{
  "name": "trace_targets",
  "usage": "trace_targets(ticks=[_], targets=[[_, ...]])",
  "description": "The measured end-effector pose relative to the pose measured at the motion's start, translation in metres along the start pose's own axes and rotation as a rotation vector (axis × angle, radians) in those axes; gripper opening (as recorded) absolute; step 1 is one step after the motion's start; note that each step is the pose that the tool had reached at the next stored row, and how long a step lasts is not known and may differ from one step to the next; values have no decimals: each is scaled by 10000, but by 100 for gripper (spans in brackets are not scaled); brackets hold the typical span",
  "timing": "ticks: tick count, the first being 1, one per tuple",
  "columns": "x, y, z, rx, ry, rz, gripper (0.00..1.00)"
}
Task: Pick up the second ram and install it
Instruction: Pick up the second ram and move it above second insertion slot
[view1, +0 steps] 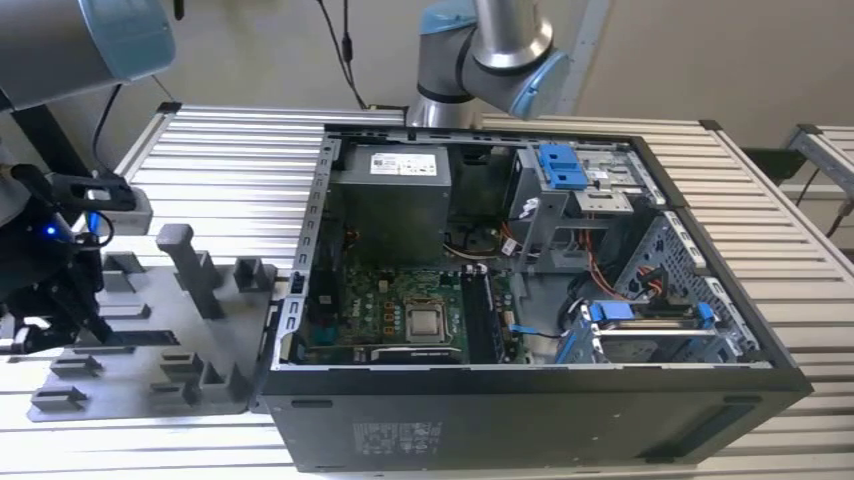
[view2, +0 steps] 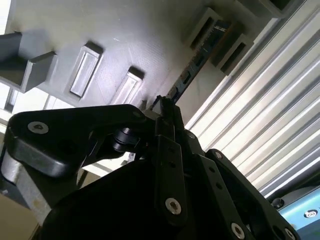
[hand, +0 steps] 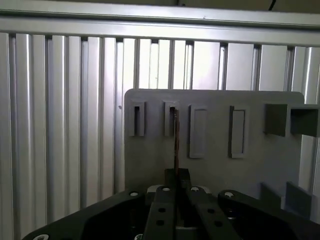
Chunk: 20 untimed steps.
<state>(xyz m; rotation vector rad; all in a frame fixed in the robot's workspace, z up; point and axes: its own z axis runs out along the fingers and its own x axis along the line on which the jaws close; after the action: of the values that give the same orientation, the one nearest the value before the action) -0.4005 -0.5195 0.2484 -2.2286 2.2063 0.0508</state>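
While the exterior view places the gripper (view1: 60, 333) low over the grey tray (view1: 147, 400), on the exterior view's left of the open computer case (view1: 534, 410), both wrist views show it pinching the second ram (hand: 176, 142) (view2: 195, 61), edge-on, its long axis running away toward a tray slot (hand: 171, 112).

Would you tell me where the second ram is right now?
In the first wrist view the ram is held edge-on above the grey tray, its end at the hand; the tray lies at the exterior view's left of the case.
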Motion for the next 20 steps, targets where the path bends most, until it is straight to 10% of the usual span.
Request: trace_targets(ticks=[20], targets=[[-9, 6, -328, 4, -5, 125, 14]])
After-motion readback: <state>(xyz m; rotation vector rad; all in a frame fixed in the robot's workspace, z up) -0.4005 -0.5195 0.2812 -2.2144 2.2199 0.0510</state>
